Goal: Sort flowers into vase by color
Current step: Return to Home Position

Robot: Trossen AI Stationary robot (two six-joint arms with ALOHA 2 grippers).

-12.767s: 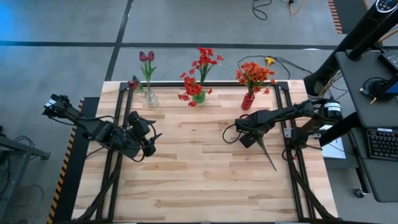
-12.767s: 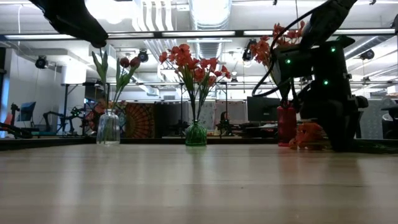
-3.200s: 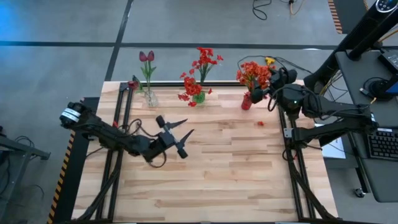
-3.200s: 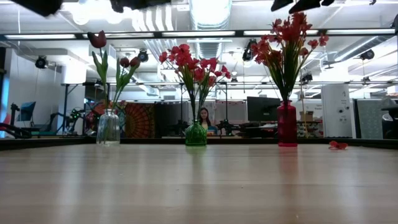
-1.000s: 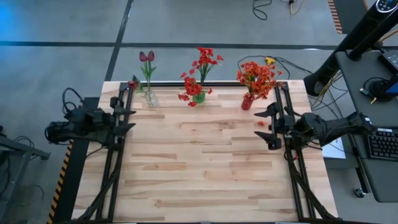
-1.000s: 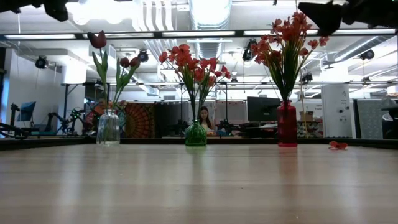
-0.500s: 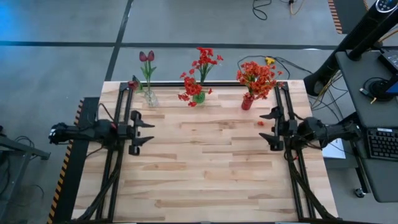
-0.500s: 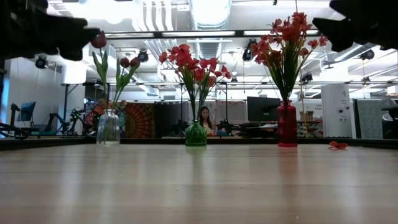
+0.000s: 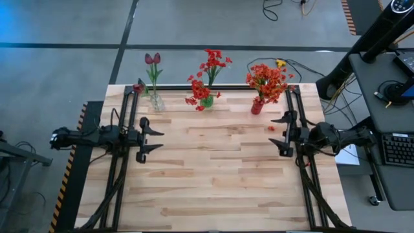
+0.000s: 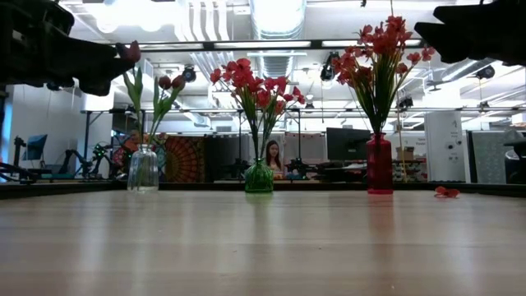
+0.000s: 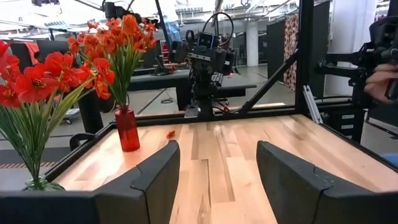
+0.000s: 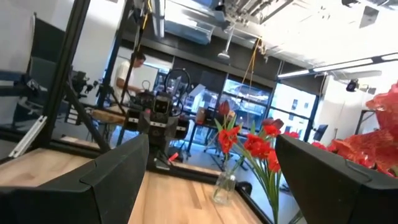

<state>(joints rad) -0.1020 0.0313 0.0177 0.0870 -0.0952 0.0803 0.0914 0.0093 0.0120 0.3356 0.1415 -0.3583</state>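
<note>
Left gripper (image 9: 154, 140) stood half open, empty, at the table's (image 9: 213, 175) left edge; right gripper (image 9: 279, 135) wide, empty, at the right edge. Along the far edge stood maroon tulips (image 9: 152, 59) in clear vase (image 9: 157, 102), red blooms (image 9: 209, 68) in green vase (image 9: 206, 101), orange blooms (image 9: 265, 79) in red vase (image 9: 257, 106).

No legible text, label, brand, number or sign in any view. Keyboard (image 9: 394, 150) at 3 o'clock in high view: key legends too small to read. Dark monitor (image 10: 345, 144) in room behind, low view: nothing readable on it.
</note>
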